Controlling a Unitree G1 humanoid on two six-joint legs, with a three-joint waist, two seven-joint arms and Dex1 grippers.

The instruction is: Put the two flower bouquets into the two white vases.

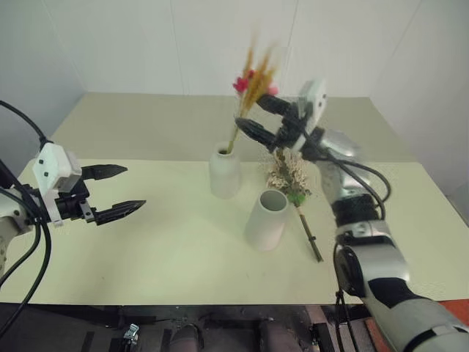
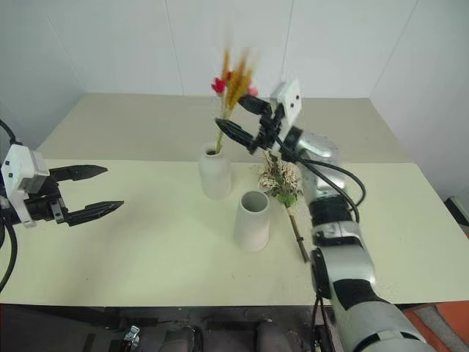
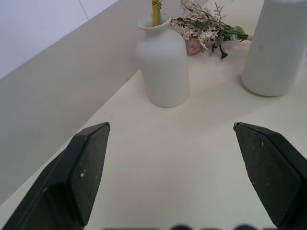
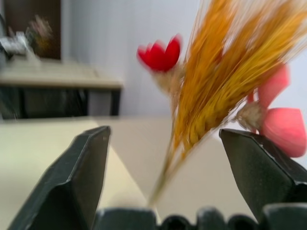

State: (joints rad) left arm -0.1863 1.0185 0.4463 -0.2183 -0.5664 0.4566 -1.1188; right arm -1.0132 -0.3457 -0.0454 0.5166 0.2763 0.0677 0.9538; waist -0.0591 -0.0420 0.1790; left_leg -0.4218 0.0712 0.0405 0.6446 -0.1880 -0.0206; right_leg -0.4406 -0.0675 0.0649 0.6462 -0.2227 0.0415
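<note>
Half done, by the look of it: slim orange-yellow grass spray with small pink-red blooms standing with its stem in the small matte white narrow-necked bottle vase, just ahead of the right gripper, whose jaws gape wide on either side of the stalks, gripping nothing. Left to do: bushy bunch of pink roses, cream sprigs and green leaves lying flat on the table, below those jaws, beside the empty, larger wide-mouthed tapered white vase. Left gripper spread wide and empty, well apart from both. Smooth chalky vases; feathery, dry-looking spray.
</note>
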